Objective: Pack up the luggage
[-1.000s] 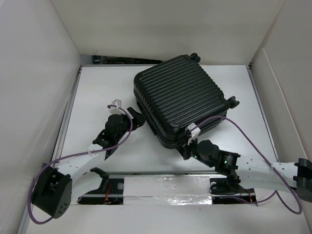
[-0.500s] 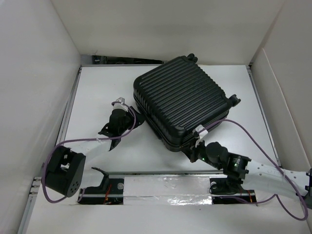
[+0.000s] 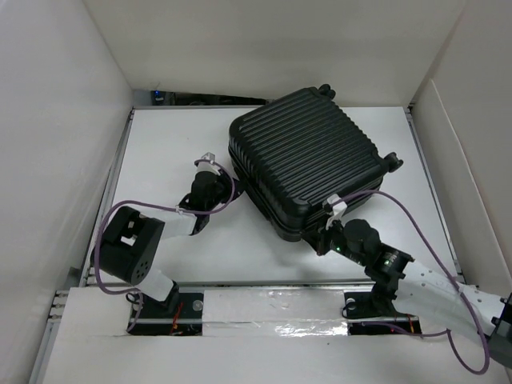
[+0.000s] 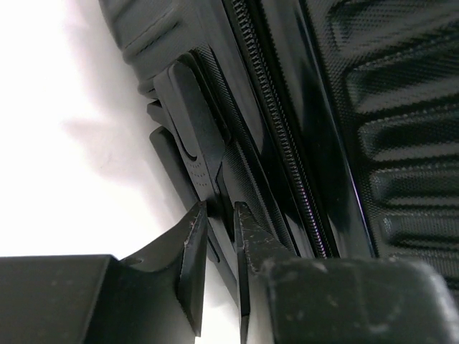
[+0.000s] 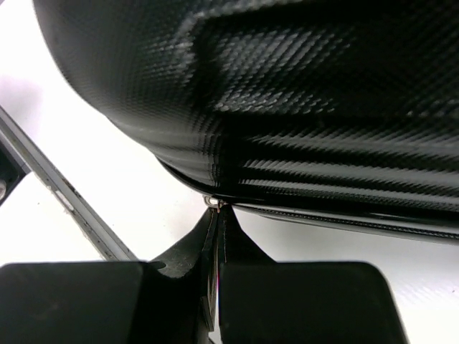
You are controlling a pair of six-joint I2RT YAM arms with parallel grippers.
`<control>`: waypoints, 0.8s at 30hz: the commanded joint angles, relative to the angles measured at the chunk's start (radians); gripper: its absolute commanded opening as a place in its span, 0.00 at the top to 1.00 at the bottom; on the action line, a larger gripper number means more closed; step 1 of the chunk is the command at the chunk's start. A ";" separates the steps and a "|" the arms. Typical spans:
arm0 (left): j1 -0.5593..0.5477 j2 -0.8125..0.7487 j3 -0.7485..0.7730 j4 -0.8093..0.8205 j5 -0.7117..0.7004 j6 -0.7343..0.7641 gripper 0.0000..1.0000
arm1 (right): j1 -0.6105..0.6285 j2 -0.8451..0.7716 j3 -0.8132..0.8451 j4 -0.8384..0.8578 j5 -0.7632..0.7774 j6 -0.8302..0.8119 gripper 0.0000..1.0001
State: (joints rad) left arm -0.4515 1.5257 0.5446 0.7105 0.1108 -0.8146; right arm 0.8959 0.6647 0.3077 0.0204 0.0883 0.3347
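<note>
The luggage (image 3: pixel 308 164) lies closed and flat toward the far right corner of the worktop (image 3: pixel 168 144), its long axis slanting from its near-left end to the wheels at far right. The left gripper (image 4: pixel 219 215), jaws narrow, sits at the carry handle (image 4: pixel 188 122) on that near-left end; whether it clamps I cannot tell. The right gripper (image 5: pixel 216 215) is pinched together at the near corner's seam, tips at a small zipper pull (image 5: pixel 211 202). Unzipping would likely run along that seam, with bare worktop to the left and near side
</note>
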 commanded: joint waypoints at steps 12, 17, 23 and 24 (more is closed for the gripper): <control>-0.223 -0.004 -0.130 0.164 0.057 0.003 1.00 | -0.311 -0.038 0.047 0.101 -0.317 -0.103 1.00; -0.325 -0.054 -0.176 0.218 0.015 -0.058 1.00 | -0.039 0.143 0.103 0.170 -0.299 -0.077 1.00; -0.340 -0.108 -0.183 0.185 -0.045 -0.057 1.00 | 0.147 0.216 0.163 0.187 -0.308 -0.086 1.00; -0.340 -0.110 -0.183 0.185 -0.049 -0.058 1.00 | 0.147 0.237 0.166 0.234 -0.321 -0.082 1.00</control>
State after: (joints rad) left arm -0.7013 1.4288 0.3656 0.9211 -0.1738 -0.8284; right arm 0.9688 0.8783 0.4068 0.0540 -0.0753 0.2455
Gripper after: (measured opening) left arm 0.050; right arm 0.015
